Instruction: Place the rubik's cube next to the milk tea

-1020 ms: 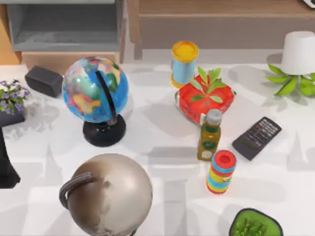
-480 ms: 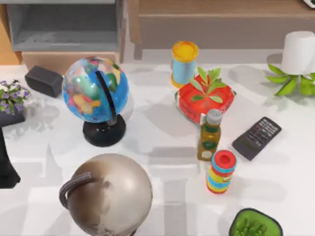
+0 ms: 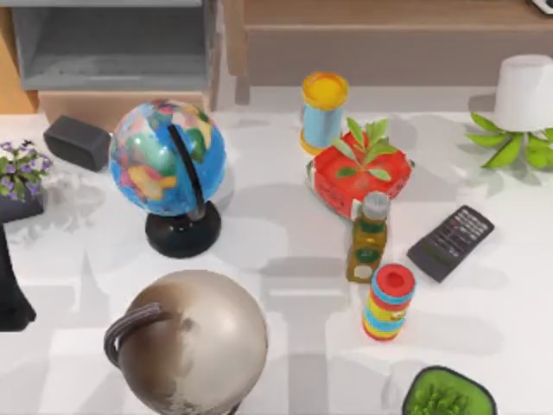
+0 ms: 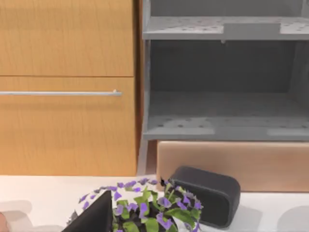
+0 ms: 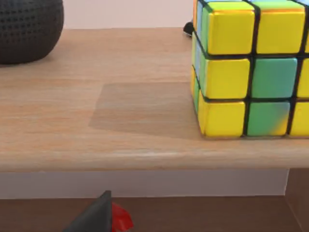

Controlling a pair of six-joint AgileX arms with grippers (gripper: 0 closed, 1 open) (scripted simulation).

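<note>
Glossy square-tiled rubik's cube (image 5: 248,67) sits on a smooth wood-grain shelf (image 5: 96,111).

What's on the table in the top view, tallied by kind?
Globes: 2
Plants: 4
Cups: 2
Bottle: 1
Remote: 1
Speaker: 1
Total: 11

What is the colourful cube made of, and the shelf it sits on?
The rubik's cube looks like glossy plastic: smooth yellow and green tiles in a black grid, with soft shine. The shelf under it looks like light wood or wood-look laminate, matte, with fine grain lines running along it.
</note>
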